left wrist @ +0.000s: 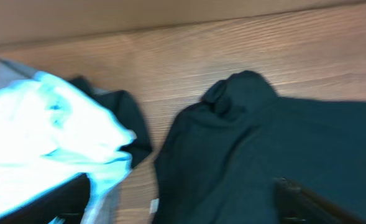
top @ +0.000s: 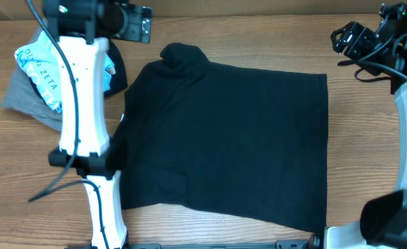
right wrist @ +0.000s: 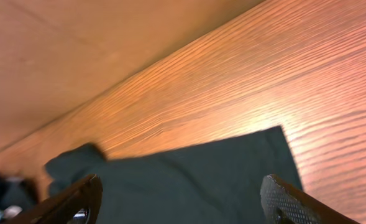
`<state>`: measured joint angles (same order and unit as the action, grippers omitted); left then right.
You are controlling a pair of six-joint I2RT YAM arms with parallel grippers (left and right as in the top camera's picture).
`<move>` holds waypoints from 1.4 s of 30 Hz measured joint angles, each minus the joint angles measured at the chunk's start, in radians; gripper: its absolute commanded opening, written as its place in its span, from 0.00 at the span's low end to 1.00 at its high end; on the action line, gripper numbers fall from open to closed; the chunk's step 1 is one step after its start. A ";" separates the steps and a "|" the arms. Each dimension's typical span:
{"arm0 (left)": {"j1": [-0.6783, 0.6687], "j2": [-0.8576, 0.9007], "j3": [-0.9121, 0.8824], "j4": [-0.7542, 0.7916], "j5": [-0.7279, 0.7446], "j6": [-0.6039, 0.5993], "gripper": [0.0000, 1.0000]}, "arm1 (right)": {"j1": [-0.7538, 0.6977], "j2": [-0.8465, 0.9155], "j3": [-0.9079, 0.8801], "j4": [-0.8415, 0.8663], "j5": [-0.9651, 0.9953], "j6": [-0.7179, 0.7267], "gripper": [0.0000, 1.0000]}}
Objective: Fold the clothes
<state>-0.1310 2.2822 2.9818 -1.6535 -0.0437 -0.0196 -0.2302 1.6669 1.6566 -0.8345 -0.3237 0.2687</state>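
A large black T-shirt (top: 224, 138) lies spread flat in the middle of the table, with a bunched lump at its far left corner (top: 182, 55). It also shows in the left wrist view (left wrist: 263, 149), with a small white label (left wrist: 153, 207) at its edge, and in the right wrist view (right wrist: 195, 177). A light blue lettered tee (top: 41, 66) lies on a grey garment (top: 23, 97) at the far left. My left gripper (top: 137, 26) (left wrist: 181, 186) is open and empty above the shirt's far left corner. My right gripper (top: 345, 38) (right wrist: 181, 186) is open and empty, raised beyond the far right corner.
A small dark cloth (top: 117, 72) lies between the blue tee and the black shirt. Bare wooden table (top: 369, 138) runs along the right of the shirt and along the far edge (right wrist: 232, 93).
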 measured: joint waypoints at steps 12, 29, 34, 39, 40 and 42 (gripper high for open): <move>0.096 0.241 -0.064 0.124 0.349 -0.003 1.00 | 0.000 0.438 0.004 0.158 0.088 -0.003 0.81; 0.003 0.434 -0.064 0.333 0.205 0.047 1.00 | 0.000 0.568 0.003 0.196 0.158 -0.009 0.66; 0.003 0.436 -0.064 0.437 0.203 0.048 0.99 | 0.000 0.570 0.003 0.210 0.164 -0.012 0.62; 0.003 0.452 -0.064 0.467 0.229 0.049 0.93 | 0.000 0.570 0.003 0.224 0.167 -0.011 0.62; 0.003 0.460 -0.064 0.466 0.239 0.048 0.91 | 0.000 0.570 0.003 0.228 0.167 -0.011 0.62; 0.000 0.483 -0.064 0.465 0.253 0.048 0.84 | 0.000 0.570 0.003 0.235 0.167 -0.011 0.62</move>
<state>-0.1310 2.7647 2.9177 -1.1881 0.2092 0.0288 -0.2302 2.2368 1.6592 -0.5999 -0.1566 0.2577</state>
